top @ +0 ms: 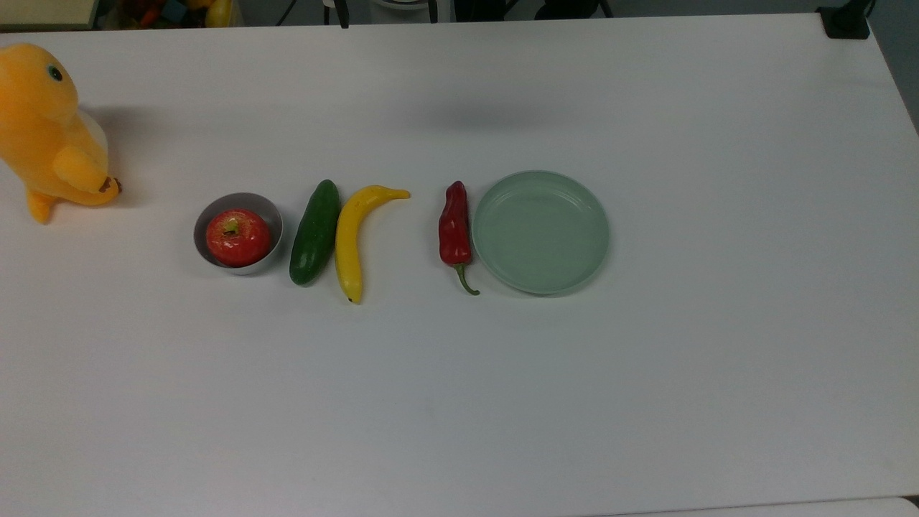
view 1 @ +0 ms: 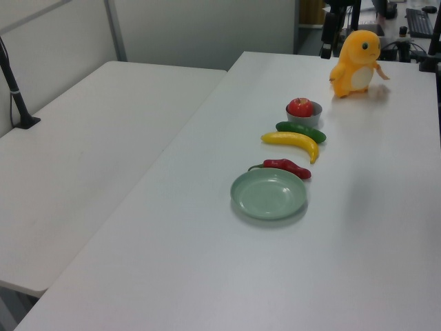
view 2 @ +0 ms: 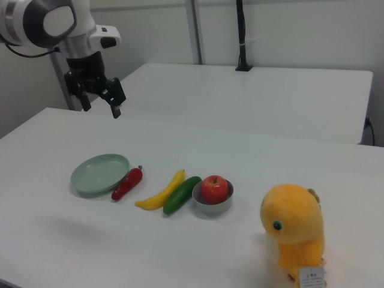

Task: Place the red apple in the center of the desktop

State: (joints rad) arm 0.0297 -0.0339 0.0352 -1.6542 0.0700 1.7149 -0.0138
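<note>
Upper left of the right view: gripper [view 2: 100,99] hung above the desktop [view 2: 192,252], fingers spread, holding nothing. Left of centre in the top view, apple [top: 238,238] sat in the bowl [top: 271,215].

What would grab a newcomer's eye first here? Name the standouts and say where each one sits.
The big orange plush toy stands out first, upright at the right view's lower right. Next comes the row on the white desktop: the red apple sitting in a small grey bowl, then a cucumber, a banana, a red chili pepper and a pale green plate. The gripper hangs open, high above the table at the right view's upper left.
</note>
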